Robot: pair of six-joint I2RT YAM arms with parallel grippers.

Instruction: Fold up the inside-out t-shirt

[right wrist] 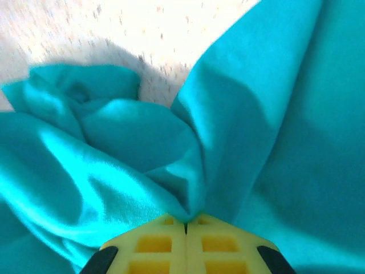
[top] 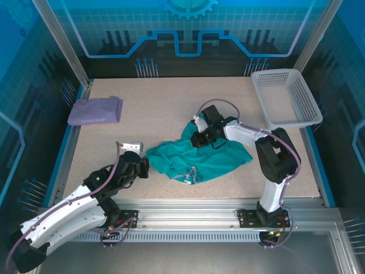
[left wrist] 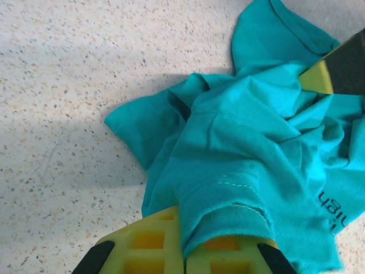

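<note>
Teal t-shirt (top: 217, 162) is all bunched up, long axis running left-right on the speckled surface (top: 171, 103), blue walls around. The left fingers (left wrist: 149, 244) and right fingers (right wrist: 153, 244) each pinch its cloth.

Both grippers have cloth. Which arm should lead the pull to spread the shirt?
Left, probably: the left gripper is shut on a stitched edge of the t-shirt at the pile's left end, with table beside it. The right gripper pinches a bunched mid-cloth fold.

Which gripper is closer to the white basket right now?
Right. The right gripper pinches the t-shirt by a mid-cloth fold, with bare table between it and the basket; the left gripper holds the shirt's left end, farther off.
</note>
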